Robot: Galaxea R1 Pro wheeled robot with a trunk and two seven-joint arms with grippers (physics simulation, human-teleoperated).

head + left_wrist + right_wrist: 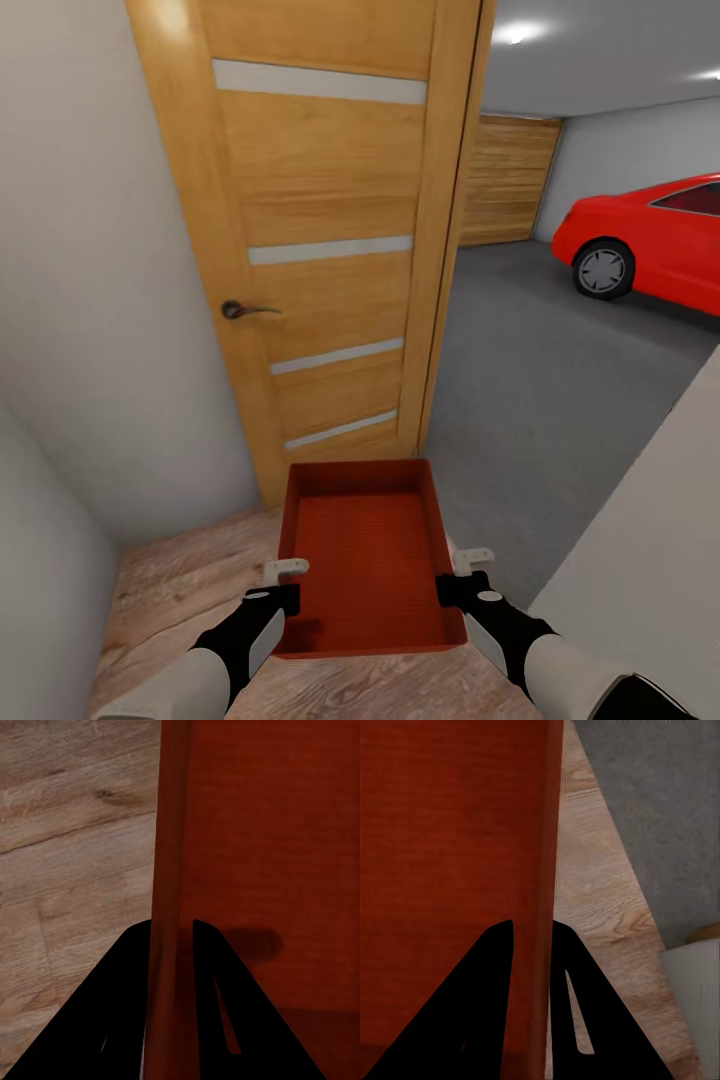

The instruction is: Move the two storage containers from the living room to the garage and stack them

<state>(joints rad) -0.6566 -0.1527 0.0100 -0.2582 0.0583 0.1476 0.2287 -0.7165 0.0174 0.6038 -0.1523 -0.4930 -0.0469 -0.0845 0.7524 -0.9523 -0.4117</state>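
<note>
While the tray (pixel 365 555) hangs between both arms at the doorway, the step in hand looks like carrying it through onto the garage floor (pixel 545 390), and doing that well means keeping it level and steering wide of the open door (pixel 320 230) on the left and the pale wall (pixel 650 540) on the right. Largest first: one door, swung open; one red car (pixel 650 240), well apart, deep in the garage. One tray is in sight, held over the wood planks (pixel 180 590) just short of the grey concrete. The left jaws (pixel 171 945) are clenched on its left wall, one finger inside and one outside; the right jaws (pixel 532 945) pinch its right wall likewise. Both grips sit near the tray's near end, so I judge the far end may dip; go slowly.
</note>
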